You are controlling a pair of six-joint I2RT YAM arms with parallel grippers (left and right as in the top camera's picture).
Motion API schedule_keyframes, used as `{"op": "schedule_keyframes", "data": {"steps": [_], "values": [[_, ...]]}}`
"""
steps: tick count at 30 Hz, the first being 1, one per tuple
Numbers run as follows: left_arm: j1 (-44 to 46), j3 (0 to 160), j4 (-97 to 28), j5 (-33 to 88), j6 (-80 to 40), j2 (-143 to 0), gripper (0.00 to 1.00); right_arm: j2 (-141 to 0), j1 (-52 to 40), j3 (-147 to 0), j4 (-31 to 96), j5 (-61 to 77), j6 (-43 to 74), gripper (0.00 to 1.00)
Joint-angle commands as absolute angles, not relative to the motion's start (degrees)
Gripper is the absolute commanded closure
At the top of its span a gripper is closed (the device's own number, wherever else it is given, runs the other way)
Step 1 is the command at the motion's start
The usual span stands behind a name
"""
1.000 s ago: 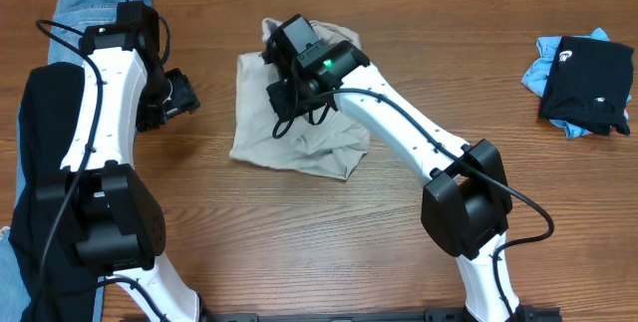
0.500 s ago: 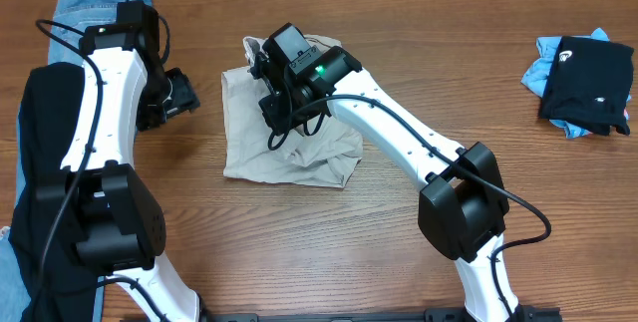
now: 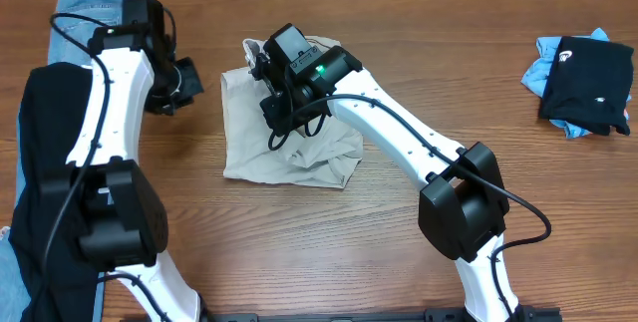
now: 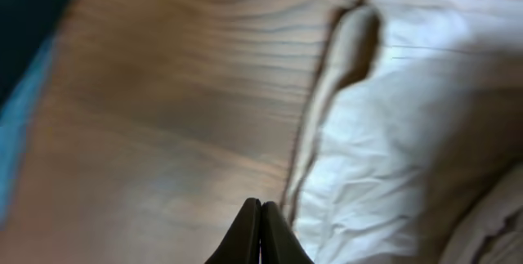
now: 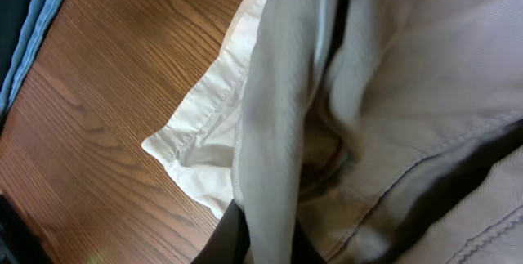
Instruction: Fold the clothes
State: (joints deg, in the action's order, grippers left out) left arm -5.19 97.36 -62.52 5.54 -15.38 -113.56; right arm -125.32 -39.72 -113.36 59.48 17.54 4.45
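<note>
Khaki trousers lie bunched on wooden table. Right jaws clamped on a trouser fold; left jaws closed, empty, above table just beside trousers' edge.

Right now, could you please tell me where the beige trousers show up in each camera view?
Overhead: the beige trousers lie crumpled left of centre.
Left wrist: they take up the right half of the picture, beside the shut left pincer.
Right wrist: they fill the centre and right, with a fold pinched in the right pincer.
Shared landmark: the bare wooden table borders the trousers' left edge in all three views.
</note>
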Motion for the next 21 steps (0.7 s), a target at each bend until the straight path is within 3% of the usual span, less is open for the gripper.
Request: {"op": "schedule_keyframes", "data": {"steps": [1,9,21], "values": [[-4.67,96.03,-59.94,17.3,-7.62,-118.63,0.96,-124.31,-39.44,-114.85,59.31,18.04,4.27,0.96],[-3.68,96.03,-52.73,25.67,-2.94,-124.22,0.96,-124.31,-39.44,-114.85,59.24,18.02,4.23,0.96],[-1.45,96.01,-49.19,21.63,-4.29,-128.2,0.96,-124.31,-39.44,-114.85,59.29,18.02,4.23,0.96]]}}
